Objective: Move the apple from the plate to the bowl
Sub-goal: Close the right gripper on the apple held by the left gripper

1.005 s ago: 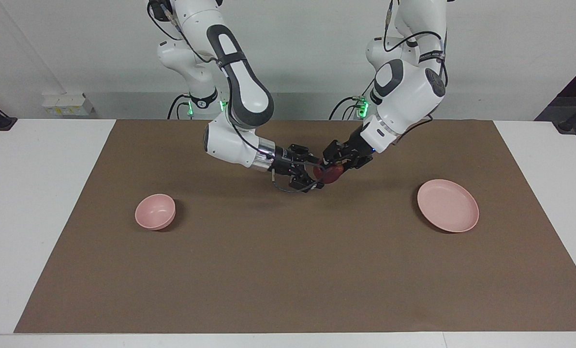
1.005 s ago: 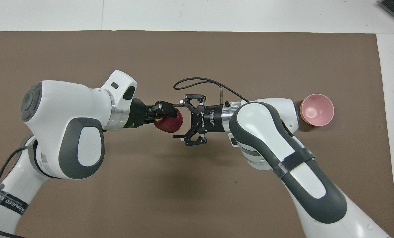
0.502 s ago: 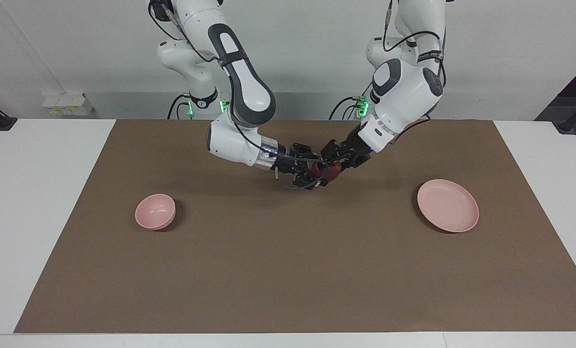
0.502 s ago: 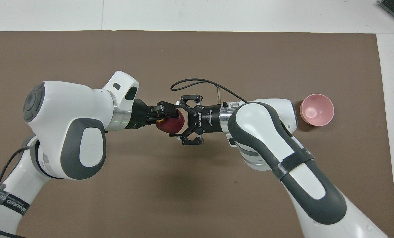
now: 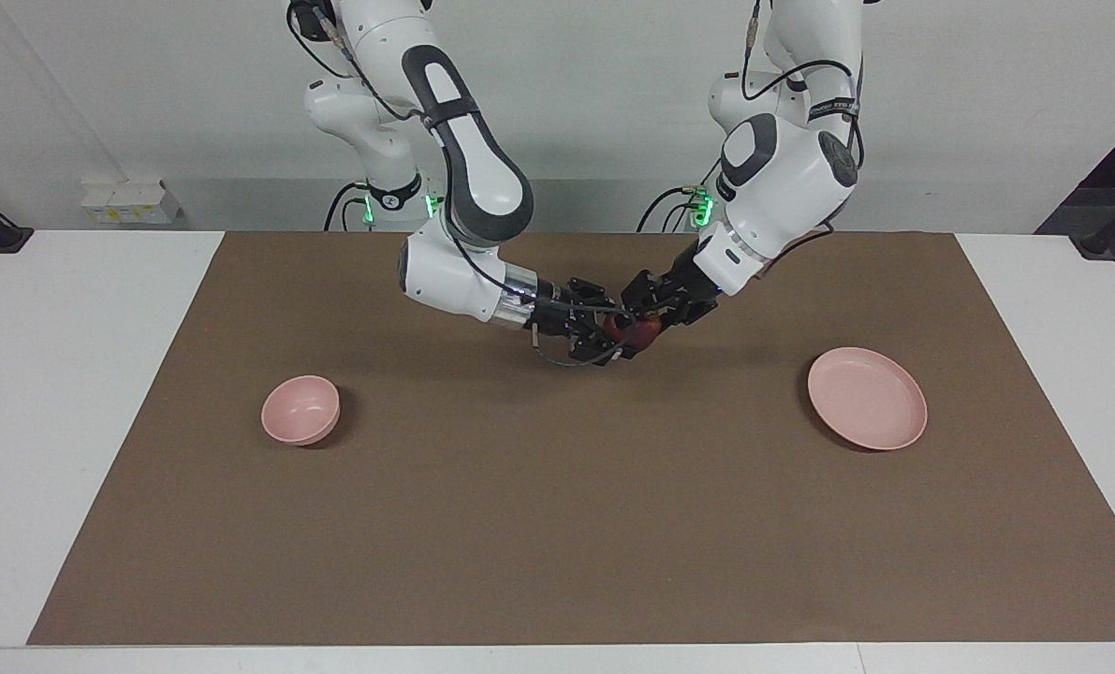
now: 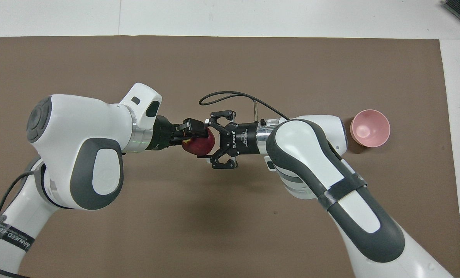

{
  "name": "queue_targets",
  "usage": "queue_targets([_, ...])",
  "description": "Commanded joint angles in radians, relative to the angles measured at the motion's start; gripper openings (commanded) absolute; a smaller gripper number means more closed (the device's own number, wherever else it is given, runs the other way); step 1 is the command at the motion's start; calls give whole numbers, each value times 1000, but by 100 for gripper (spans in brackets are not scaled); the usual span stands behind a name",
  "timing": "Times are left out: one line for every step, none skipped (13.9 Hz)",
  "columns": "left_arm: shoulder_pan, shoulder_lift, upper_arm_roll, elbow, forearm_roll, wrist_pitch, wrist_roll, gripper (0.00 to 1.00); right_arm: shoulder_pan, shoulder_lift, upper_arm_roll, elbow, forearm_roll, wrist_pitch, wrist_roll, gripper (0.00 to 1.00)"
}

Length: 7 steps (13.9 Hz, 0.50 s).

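With both the left tool (image 6: 193,133) and right tool (image 6: 211,139) pinching the apple (image 6: 201,144) above the bench, the left should release only once the right grips firmly.

The facing camera sits high across the table (image 5: 70,449), looking toward both robot bases and covering the whole brown mat (image 5: 557,524), while the overhead camera looks steeply down from above the robots' end at closer range, sharing the mat's centre and the bowl (image 6: 370,127).

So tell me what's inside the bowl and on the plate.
Nothing in either: bowl and plate show bare pink. The apple hangs between both pincers over the brown mat.
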<state>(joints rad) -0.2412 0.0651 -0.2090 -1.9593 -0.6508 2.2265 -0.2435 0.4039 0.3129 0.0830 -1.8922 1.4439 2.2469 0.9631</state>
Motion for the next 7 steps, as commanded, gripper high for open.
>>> queue_targets([-13, 5, 5, 14, -7, -4, -13, 75, 16, -5, 3, -1, 29, 6, -32, 0])
queue_targets([-13, 5, 5, 14, -4, -4, -11, 100, 16, -5, 3, -1, 27, 6, -30, 0])
queue_targets([-13, 7, 5, 17, -1, -4, -5, 100, 16, -5, 3, -1, 21, 6, -30, 0])
queue_targets([-12, 4, 5, 20, -1, -5, -4, 100, 15, -5, 3, -1, 13, 5, -29, 0])
queue_targets([-10, -2, 5, 20, -1, -7, -2, 100, 15, -5, 1, -1, 10, 5, -27, 0])
queue_targets([-9, -5, 6, 20, 9, -7, 0, 100, 15, -6, 1, -1, 0, 2, -27, 0])
queue_targets([-6, -7, 6, 20, 29, -8, 0, 100, 12, -9, 0, -1, -43, 2, -26, 0])
